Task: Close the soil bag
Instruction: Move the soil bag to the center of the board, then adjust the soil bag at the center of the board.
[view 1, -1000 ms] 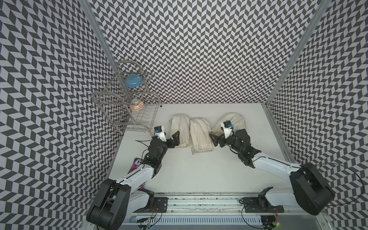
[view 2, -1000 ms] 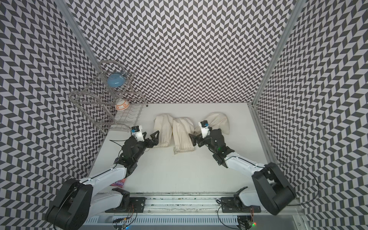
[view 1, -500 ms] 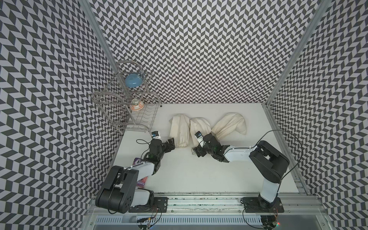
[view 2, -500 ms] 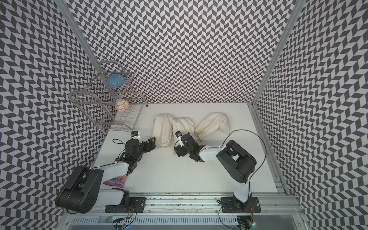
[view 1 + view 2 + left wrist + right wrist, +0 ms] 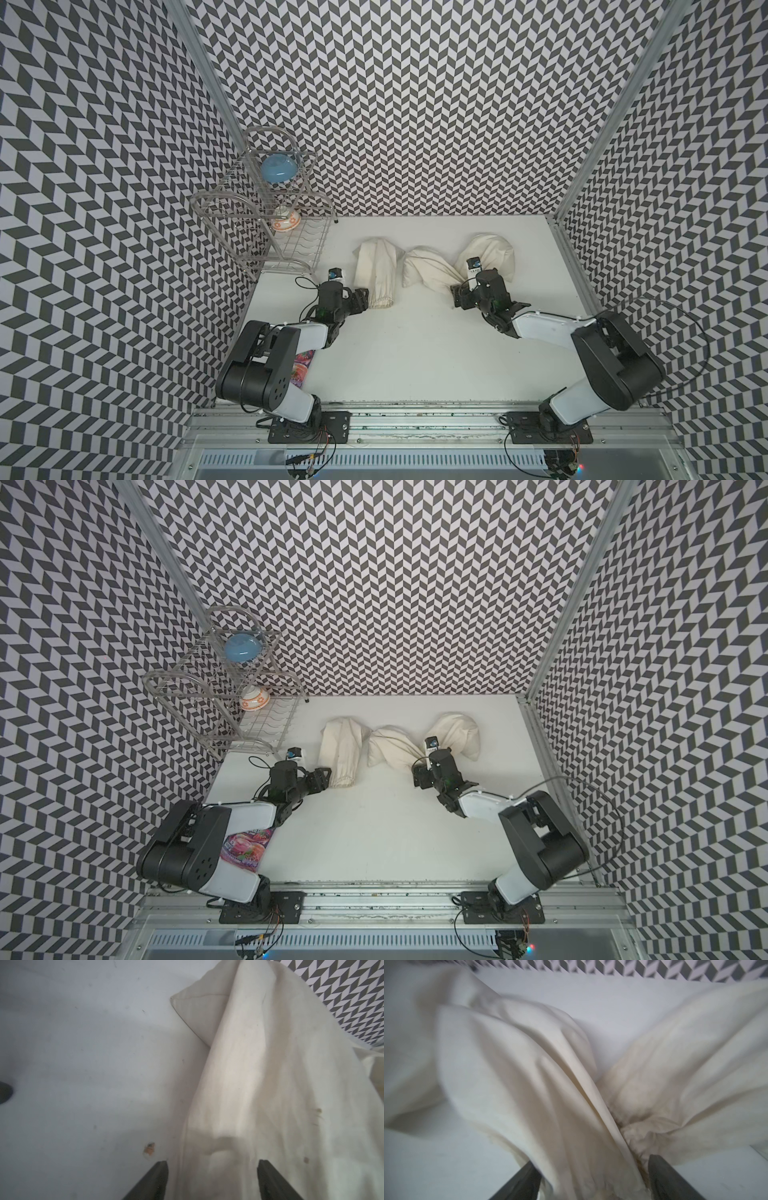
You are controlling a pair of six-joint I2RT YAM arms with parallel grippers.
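Observation:
Three cream cloth bags lie in a row at the back of the table; I cannot tell which is the soil bag. My left gripper (image 5: 362, 300) (image 5: 322, 780) sits at the mouth of the left bag (image 5: 374, 266). In the left wrist view the gripper (image 5: 213, 1164) is open, with the bag's flat cloth (image 5: 259, 1064) between the jaws. My right gripper (image 5: 456, 296) (image 5: 593, 1165) is open too. The stretched neck of the middle bag (image 5: 426, 270) (image 5: 519, 1074) runs between its jaws. The puckered, brown-stained mouth of the right bag (image 5: 494, 253) (image 5: 685, 1053) lies against it.
A wire dish rack (image 5: 291, 232) stands at the back left, holding a blue bowl (image 5: 279, 169) and a small patterned bowl (image 5: 286, 220). A colourful packet (image 5: 302, 365) lies under my left arm. Patterned walls close in three sides.
My right gripper went from the right bag to the middle bag's mouth, then back to the right; that bag's neck now stretches rightward. My left gripper's jaws have narrowed at the left bag's mouth.

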